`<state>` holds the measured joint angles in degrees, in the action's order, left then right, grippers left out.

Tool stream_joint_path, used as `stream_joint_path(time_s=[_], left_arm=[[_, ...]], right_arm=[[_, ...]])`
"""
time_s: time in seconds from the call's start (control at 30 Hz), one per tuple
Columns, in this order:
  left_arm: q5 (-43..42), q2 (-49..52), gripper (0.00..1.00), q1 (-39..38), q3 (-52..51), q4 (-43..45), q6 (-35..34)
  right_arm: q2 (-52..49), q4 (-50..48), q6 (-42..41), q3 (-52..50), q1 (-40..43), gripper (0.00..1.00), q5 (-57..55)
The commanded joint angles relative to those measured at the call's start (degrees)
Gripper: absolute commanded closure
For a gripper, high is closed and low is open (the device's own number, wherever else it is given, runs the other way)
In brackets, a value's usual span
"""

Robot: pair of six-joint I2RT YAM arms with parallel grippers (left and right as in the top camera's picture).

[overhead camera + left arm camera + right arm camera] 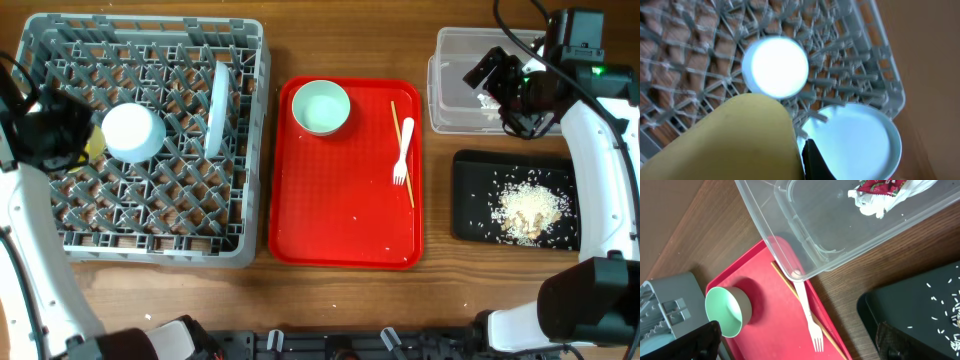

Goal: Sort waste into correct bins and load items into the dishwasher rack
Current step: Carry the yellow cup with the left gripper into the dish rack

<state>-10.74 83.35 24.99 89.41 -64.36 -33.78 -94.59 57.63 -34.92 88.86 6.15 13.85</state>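
At the left edge of the rack (150, 250), the left gripper (72, 138) holds the cup (740, 142). One dark finger (814, 162) lies against the cup wall. The jaws are therefore judged clamped on the cup, although the second finger is hidden behind it. The cup hangs over the pegs just beside the white bowl (133, 131), a position that suits lowering it into a free cell. The plate (218, 108) stands on edge between peg rows, presumably for draining.

On the red tray (300, 240), the green bowl (321, 107) sits mouth up. The fork (403, 152) and chopsticks (402, 160) lie side by side. These three are judged yet to be loaded.

Over the tub (455, 45), the right gripper (797, 330) hangs with its jaws wide apart and nothing between them. The wrapper (880, 186) and tissue (872, 205) lie together in the tub. The rice (527, 210) is heaped on the black tray (470, 225). Dry waste and food scraps are thus kept apart.

Limits of view:
- From overhead, the left arm covers most of the cup.
- The white bowl is overexposed in the left wrist view, so its orientation cannot be told.
- The wrapper is cut off by the top edge of the right wrist view.
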Motion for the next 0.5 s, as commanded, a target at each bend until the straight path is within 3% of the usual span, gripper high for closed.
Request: stream_joint_path(time_s=[0.0, 0.2, 0.37, 0.47], left_arm=[[-10.12, 2.12, 0.96, 0.31, -0.66, -1.55, -0.09], [-18.51, 2.64, 0.96, 1.33, -6.23, -1.90, 6.86], [-20.20, 2.69, 0.96, 5.97, -11.19, 0.00, 7.85], [-30.42, 2.71, 0.96, 7.67, -16.92, 7.08, 8.15]], right_arm=[[-0.17, -0.15, -0.66, -0.37, -0.17, 0.00, -0.74], [-0.17, -0.15, -0.68, -0.37, -0.17, 0.00, -0.74], [-0.17, -0.15, -0.68, -0.37, -0.17, 0.00, -0.74], [-0.17, -0.15, -0.68, -0.37, -0.17, 0.00, -0.74]])
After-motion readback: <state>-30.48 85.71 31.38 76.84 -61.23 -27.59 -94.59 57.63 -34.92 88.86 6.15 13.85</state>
